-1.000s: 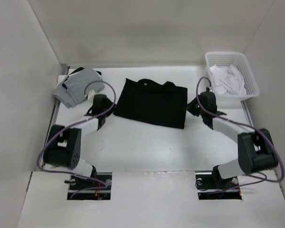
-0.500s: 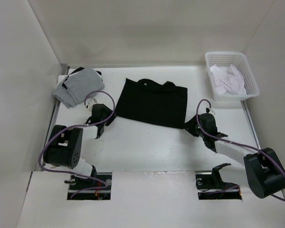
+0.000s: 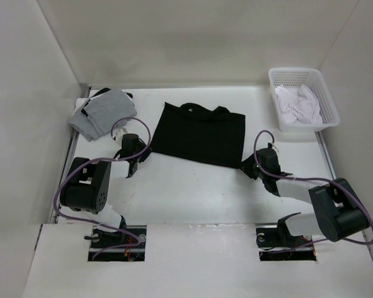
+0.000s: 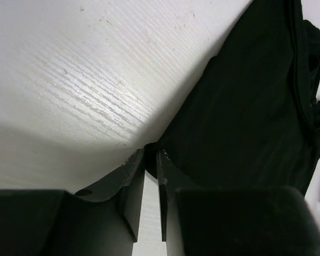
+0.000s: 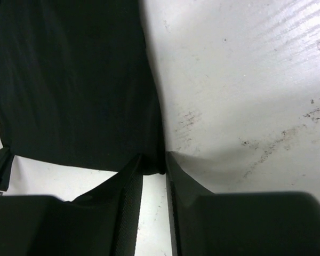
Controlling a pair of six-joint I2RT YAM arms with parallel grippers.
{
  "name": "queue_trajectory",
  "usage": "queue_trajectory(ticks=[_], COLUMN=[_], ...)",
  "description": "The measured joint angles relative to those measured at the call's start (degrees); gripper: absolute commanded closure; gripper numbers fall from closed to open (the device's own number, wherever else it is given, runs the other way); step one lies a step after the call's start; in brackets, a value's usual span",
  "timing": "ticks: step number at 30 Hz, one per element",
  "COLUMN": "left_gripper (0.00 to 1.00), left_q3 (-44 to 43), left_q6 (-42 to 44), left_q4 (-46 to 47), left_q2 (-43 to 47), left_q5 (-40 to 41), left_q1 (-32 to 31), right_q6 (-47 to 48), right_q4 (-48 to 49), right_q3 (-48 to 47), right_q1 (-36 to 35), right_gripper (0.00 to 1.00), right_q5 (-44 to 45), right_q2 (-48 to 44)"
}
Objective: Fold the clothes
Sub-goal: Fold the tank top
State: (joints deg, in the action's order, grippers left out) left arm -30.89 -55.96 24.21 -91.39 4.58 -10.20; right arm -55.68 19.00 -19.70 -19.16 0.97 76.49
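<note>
A white table [image 3: 193, 186] is enclosed by plain off-white walls [image 3: 193, 43] on three sides; even, diffuse lighting is seen throughout.

I see a plain black top [image 3: 200, 135] on the white table [image 3: 193, 186]; grey garments [image 3: 102, 112] far left; white cloth [image 3: 298, 104] in a white lattice basket [image 3: 327, 99]; arms black and white, cables purple [image 3: 68, 180]; walls off-white.

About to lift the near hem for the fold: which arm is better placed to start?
Neither clearly: the left gripper pinches the black top at its near-left corner, the right gripper at its near-right corner. Lifting both together looks best.
</note>
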Motion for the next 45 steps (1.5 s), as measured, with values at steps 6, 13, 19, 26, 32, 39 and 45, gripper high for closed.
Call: queue_trajectory(ticks=[6, 13, 19, 26, 32, 39, 45], left_gripper=[0.99, 1.00, 1.00, 1.00, 1.00, 1.00, 1.00], left_q3=[-0.90, -0.44, -0.11, -14.03, -19.43, -11.43, -12.90], left_q6=[0.02, 0.68, 2.86, 6.45, 8.00, 8.68, 7.43], left_q4=[-0.11, -4.17, -16.09, -36.63, -42.53, -39.39, -27.45], left_q2=[-0.98, 5.79, 37.11, 66.73, 68.24, 49.62, 15.89], left_q5=[0.11, 0.17, 0.92, 2.58, 2.71, 2.45, 2.82], left_q1=[-0.07, 0.04, -0.83, -0.96, -1.27, -0.55, 2.12], right_q6=[-1.09, 0.61, 5.18, 9.20, 10.78, 14.01, 13.84], right_q4=[0.81, -3.06, -22.43, -42.80, -48.33, -41.27, -28.04], right_q3=[0.00, -0.15, -8.44, -30.53, -35.63, -27.65, -28.70], right_q1=[0.00, -0.68, -8.13, -22.43, -31.21, -14.64, 0.87], right_gripper=[0.99, 1.00, 1.00, 1.00, 1.00, 1.00, 1.00], right_q5=[-0.15, 0.11, 3.54, 11.56, 17.11, 8.33, -4.85], right_q2=[1.18, -7.37, -35.69, -52.28, -50.97, -30.95, -1.14])
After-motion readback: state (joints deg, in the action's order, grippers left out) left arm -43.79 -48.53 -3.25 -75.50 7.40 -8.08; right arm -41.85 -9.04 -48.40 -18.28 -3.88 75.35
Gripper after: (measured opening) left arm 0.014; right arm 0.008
